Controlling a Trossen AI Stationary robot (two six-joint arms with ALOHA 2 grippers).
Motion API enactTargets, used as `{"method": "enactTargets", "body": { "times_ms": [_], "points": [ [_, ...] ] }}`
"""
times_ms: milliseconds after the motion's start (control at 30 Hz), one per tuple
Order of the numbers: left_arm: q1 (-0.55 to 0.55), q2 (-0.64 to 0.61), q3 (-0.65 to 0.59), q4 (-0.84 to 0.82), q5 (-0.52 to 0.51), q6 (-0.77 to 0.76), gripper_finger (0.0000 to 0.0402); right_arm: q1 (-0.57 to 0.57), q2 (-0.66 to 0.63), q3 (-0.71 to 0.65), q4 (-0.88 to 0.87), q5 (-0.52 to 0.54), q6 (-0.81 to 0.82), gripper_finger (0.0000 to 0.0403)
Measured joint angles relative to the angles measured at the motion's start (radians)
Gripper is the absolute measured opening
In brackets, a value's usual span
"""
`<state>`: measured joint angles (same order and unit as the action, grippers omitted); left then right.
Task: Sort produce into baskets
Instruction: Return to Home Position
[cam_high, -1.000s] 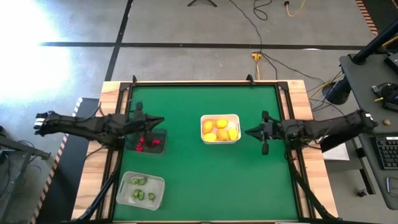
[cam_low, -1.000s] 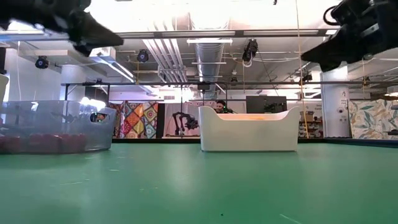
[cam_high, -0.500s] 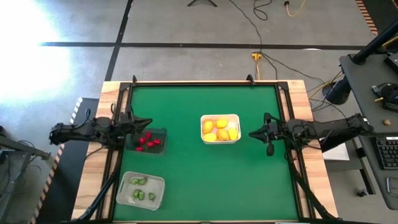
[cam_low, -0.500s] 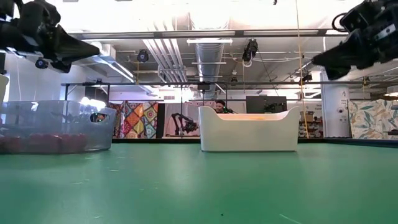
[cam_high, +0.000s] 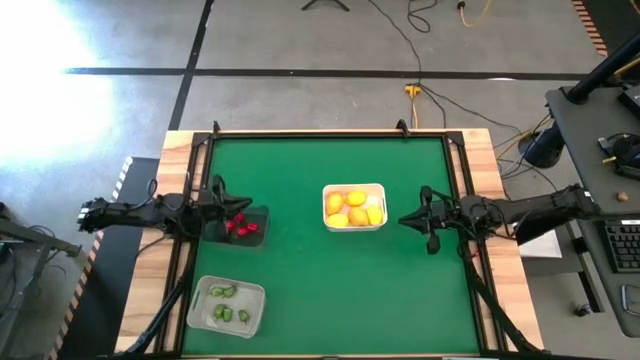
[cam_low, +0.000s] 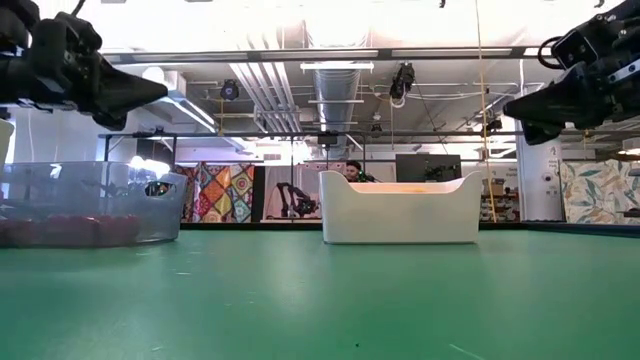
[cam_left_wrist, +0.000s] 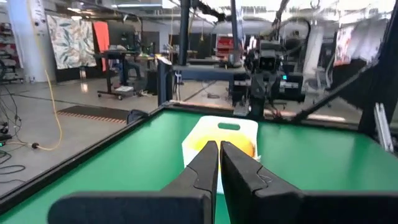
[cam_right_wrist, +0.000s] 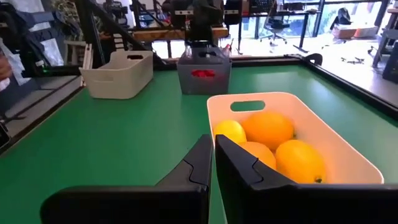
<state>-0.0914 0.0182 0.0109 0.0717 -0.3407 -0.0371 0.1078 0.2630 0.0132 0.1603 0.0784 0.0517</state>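
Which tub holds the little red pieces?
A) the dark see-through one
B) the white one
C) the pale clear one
A: the red pieces lie in the dark see-through tub; the white tub holds yellow-orange fruit, the pale tub green pieces.

**All Black, Both Sides**

Here I am from above: my left arm (cam_high: 140, 212) and right arm (cam_high: 530, 210), both dark, slim, built of blocky jointed segments. Left gripper (cam_high: 238, 201): black, narrowing to a beak. Right gripper (cam_high: 404, 218): the same black beak. Up close, my left fingers (cam_left_wrist: 199, 171) are matte black, flat-faced wedges tapering off a broad squared base. The right fingers (cam_right_wrist: 242, 165) match them, matte wedges with bevelled edges. And from table height, a thin dark cable (cam_low: 546, 42) loops over my right wrist.
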Motion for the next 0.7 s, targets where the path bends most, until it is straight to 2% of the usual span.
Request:
{"method": "enactTargets", "body": {
  "times_ms": [700],
  "points": [
    [0.000, 0.116, 0.025, -0.017, 0.017, 0.010, 0.0002, 0.001, 0.008, -0.001, 0.001, 0.000, -0.045, 0.0013]
  ]
}}
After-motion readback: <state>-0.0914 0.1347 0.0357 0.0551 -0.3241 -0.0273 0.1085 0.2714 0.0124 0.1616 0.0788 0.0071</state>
